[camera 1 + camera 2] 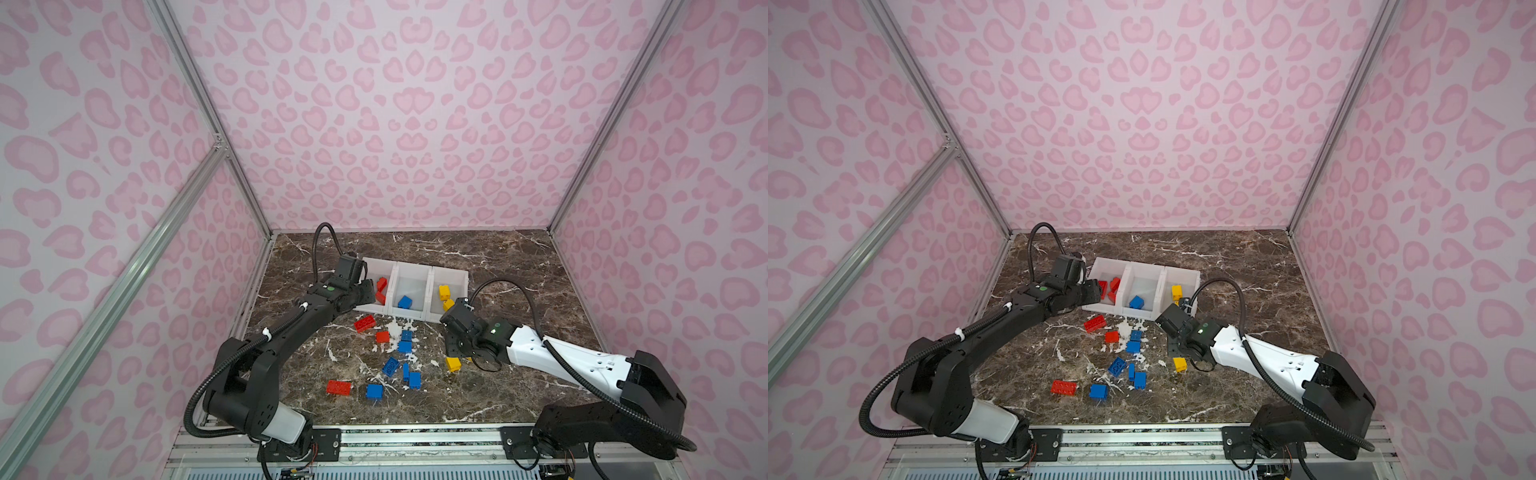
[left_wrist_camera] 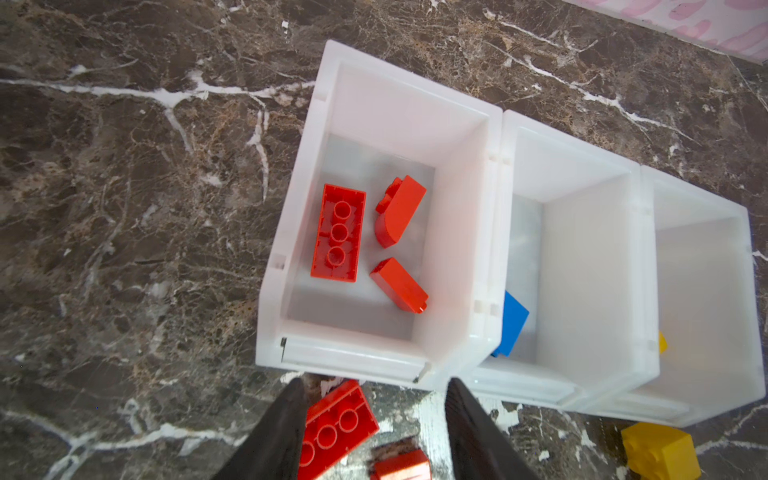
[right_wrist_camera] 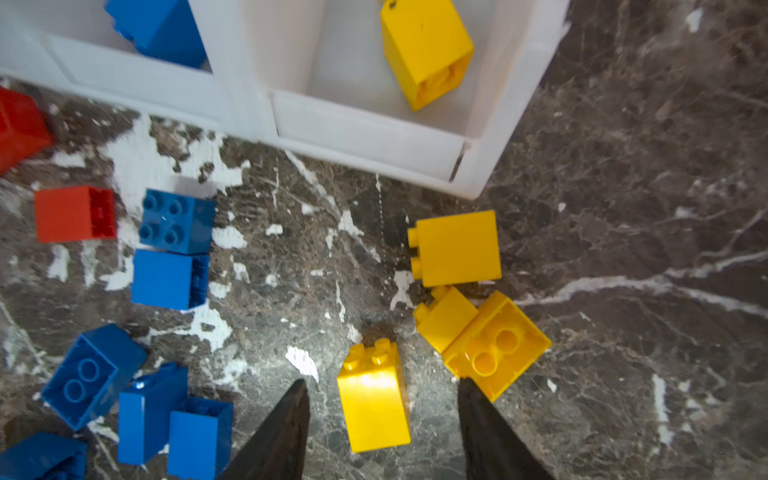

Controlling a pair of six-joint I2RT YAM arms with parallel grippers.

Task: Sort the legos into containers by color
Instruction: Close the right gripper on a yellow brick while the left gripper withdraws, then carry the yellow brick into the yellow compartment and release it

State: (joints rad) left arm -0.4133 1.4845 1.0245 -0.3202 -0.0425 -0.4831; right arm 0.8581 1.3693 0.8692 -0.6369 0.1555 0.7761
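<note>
The containers (image 1: 415,268) are three joined white bins at the back. The left bin (image 2: 353,359) holds three red legos (image 2: 338,232), the middle one a blue lego (image 1: 404,302), the right one yellow legos (image 1: 444,292). My left gripper (image 2: 376,399) hangs open at the left bin's front lip, above a loose red oblong brick (image 2: 332,428), with nothing between its fingers. My right gripper (image 3: 382,381) is open low over the table. A yellow brick (image 3: 374,407) lies on its side between the fingers, with a gap on each side.
Loose on the marble table lie two red oblong bricks (image 1: 365,323) (image 1: 338,387), a red square brick (image 1: 382,336) and several blue bricks (image 1: 405,347). More yellow bricks (image 3: 457,249) (image 3: 494,345) lie just beyond one right finger. Pink patterned walls close in three sides.
</note>
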